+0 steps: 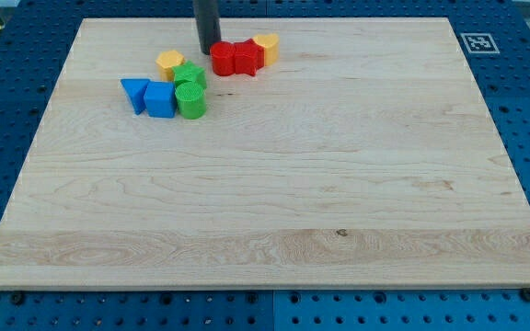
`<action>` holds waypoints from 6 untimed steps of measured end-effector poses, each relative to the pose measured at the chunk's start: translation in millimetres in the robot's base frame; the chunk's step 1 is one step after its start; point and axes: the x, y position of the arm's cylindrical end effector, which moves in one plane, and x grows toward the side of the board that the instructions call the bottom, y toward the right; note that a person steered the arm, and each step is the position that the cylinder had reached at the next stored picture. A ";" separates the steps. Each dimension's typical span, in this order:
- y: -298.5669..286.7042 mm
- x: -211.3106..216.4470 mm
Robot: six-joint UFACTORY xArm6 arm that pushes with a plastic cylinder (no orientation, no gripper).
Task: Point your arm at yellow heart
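My tip (pixel 209 51) rests on the board near the view's top, left of centre. It stands between two yellow blocks. One yellow block (pixel 169 63) lies down and to the left of the tip, with a small gap. The other yellow block (pixel 266 47) lies to the right, beyond two red blocks. The right one of the yellow blocks is the heart. The nearer red block (pixel 223 58) sits right beside the tip, touching or nearly so.
A second red block (pixel 246 57) sits between the first red block and the right yellow block. A green star-like block (pixel 190 76) and a green round block (pixel 190 99) lie below the left yellow block. A blue triangle (pixel 135 93) and a blue cube (pixel 160 99) lie to their left.
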 end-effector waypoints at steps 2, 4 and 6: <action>12.2 -19.5; 90.9 -21.8; 147.9 -5.8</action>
